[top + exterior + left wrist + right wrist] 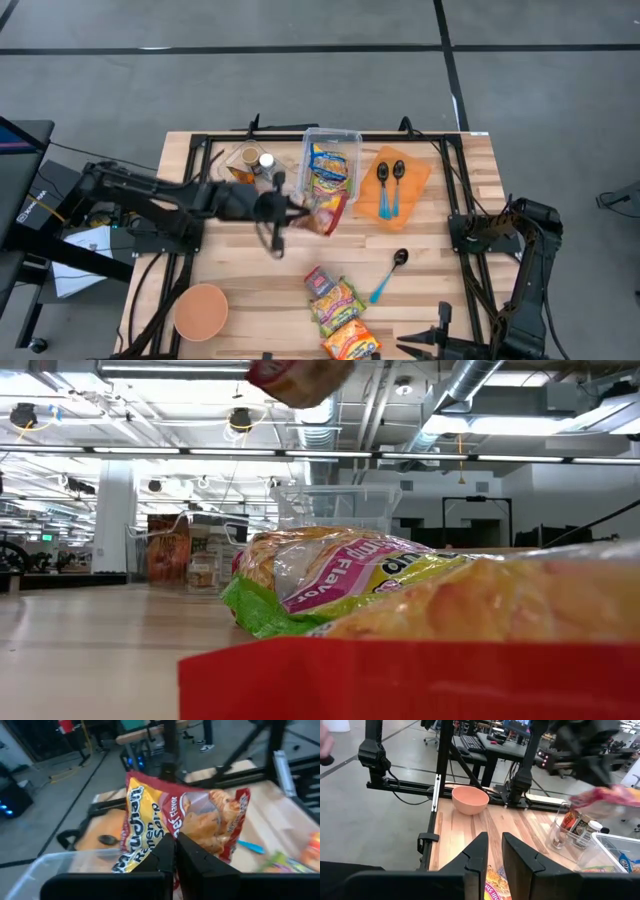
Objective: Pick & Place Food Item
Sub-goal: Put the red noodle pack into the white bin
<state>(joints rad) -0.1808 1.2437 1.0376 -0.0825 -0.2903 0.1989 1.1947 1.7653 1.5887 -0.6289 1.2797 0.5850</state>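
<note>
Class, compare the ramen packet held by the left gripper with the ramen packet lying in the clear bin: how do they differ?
The held ramen packet is mainly red and hangs above the table, clamped in the left gripper. The packet in the clear bin is mainly blue and yellow, lying flat inside the bin, ungripped. Both are sealed snack-style food packets.

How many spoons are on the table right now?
3. Two spoons lie side by side on the orange cloth; a third spoon lies on bare wood nearer the table's middle. None appears hidden.
</note>
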